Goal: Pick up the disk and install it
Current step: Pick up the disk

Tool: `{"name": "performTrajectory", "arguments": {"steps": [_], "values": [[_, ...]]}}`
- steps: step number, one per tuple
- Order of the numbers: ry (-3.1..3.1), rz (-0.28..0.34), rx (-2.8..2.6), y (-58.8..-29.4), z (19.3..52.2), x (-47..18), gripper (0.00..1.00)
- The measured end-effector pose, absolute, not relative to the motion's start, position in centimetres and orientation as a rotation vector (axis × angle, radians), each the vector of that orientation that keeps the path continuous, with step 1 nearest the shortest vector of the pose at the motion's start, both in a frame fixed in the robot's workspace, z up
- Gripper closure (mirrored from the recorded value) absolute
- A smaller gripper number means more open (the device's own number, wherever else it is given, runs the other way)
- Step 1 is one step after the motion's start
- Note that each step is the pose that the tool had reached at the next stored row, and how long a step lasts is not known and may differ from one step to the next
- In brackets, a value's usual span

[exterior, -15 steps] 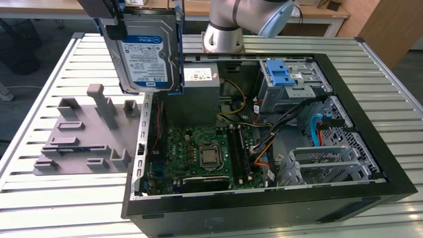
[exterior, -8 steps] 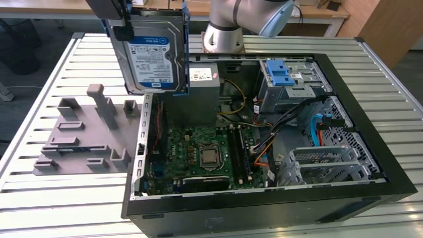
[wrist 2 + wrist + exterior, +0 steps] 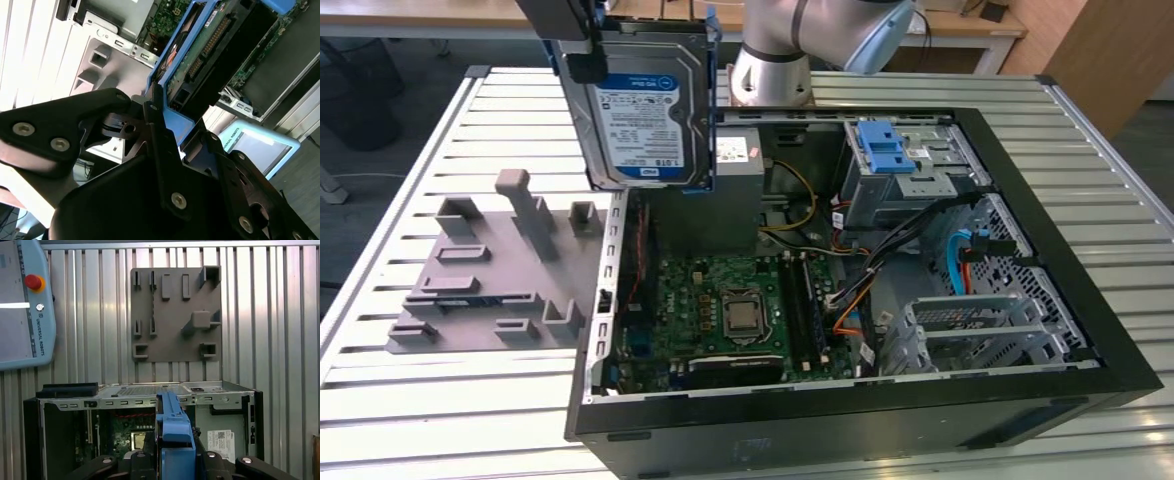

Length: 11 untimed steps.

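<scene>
Looking at the exterior view, you have the disk [image 3: 647, 110] up off the table [image 3: 454, 420]. It is held upright with its label face toward the camera. It hangs over the wall of the open computer case [image 3: 1067, 330] on the exterior view's left, toward the far end of that wall. Your gripper [image 3: 175, 455] is clenched on the disk's blue carrier. In the second wrist view the black fingers [image 3: 155, 130] press against the carrier's edge from both sides. The motherboard [image 3: 734, 310] lies lower down inside the case. The grey drive cage [image 3: 887, 150] with its blue latch sits at the far side, well apart from the disk. A grey fixture plate [image 3: 480, 270] lies on the table just beside the case, on the exterior view's left.
</scene>
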State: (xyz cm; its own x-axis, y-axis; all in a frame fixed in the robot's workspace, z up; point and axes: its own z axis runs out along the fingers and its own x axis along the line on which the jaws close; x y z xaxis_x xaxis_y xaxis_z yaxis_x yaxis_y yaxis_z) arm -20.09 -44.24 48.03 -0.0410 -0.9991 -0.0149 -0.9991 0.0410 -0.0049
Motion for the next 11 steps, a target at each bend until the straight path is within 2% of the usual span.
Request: {"name": "performTrajectory", "arguments": {"steps": [11], "values": [[2.256,0.011,-2.166,-44.2,48.0,-17.9,0.63]]}}
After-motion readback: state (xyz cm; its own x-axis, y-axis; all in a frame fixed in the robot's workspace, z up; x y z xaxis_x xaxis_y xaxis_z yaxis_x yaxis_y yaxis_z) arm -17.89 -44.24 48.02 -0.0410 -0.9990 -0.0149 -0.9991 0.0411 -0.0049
